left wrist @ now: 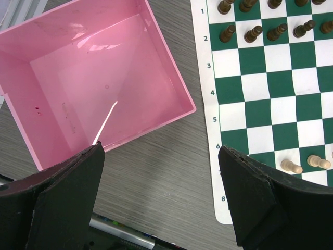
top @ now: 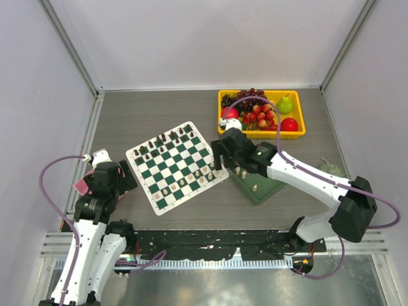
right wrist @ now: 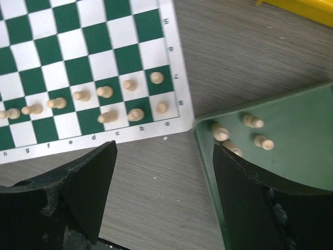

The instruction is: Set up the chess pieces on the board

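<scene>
Left pincer (left wrist: 161, 151) released, empty, near the left edge of the table (top: 153, 108), between box (left wrist: 171, 99) and board (left wrist: 255, 104). Cream pieces (right wrist: 105, 92): two part-filled rows along the board's near edge, a few more in the tray (right wrist: 307, 130) toward the near right. Right pincer (right wrist: 164, 148) released, empty, over the gap between board and tray. They look light, hard, smooth and tippy, so best pinched gently across the stem, under the head.

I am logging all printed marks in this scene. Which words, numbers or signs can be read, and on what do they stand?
"1", "2", "3", "4", "5", "6", "8": side border of the board, left wrist view; the 7 is partly hidden.
"h", "g", "f", "e", "d", "c", "b", "a": near border of the board, right wrist view; some side-border numbers show sideways, blurred.
No other text is readable.
</scene>
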{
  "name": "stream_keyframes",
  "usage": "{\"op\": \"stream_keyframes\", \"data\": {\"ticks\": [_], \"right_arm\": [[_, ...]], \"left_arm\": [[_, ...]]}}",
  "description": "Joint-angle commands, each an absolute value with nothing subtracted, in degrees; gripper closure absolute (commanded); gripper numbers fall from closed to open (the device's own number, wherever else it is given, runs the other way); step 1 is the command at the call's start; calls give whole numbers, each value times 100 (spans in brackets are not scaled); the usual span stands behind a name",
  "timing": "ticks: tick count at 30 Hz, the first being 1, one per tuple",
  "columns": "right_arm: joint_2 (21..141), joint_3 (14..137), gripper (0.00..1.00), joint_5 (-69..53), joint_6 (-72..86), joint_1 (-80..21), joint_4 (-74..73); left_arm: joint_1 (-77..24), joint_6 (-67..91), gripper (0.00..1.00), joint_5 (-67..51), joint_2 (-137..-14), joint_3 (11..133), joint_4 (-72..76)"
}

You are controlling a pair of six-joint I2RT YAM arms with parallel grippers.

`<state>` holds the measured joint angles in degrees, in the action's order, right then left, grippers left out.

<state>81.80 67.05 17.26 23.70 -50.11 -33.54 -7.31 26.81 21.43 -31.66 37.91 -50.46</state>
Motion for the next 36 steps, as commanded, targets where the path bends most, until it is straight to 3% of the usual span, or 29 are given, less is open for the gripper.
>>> {"op": "stream_keyframes", "data": {"ticks": [1,7,16,19,32,36], "right_arm": [[7480,6381,18,2127,2566,-4518,-3322],[6733,5810,2,2320,2681,-3798,-3252],[6293,5257,1,2392,2786,-3270,-3393],[6214,5055,4,2215,2874,-3033,-3349],[6600,4693,33,1354,2699,-2558,-2831],[6855,4772,36,1152,2628,-2540,-2778]], "left_arm": [[-686,2681,1,2171,-3217,3902,-4887],[-686,2689,1,2153,-3243,3902,-4895],[-694,2698,1,2171,-3182,3902,-4896],[-686,2689,1,2145,-3199,3902,-4887],[-694,2681,1,2162,-3243,3902,-4895],[-686,2698,1,2171,-3243,3911,-4904]]}}
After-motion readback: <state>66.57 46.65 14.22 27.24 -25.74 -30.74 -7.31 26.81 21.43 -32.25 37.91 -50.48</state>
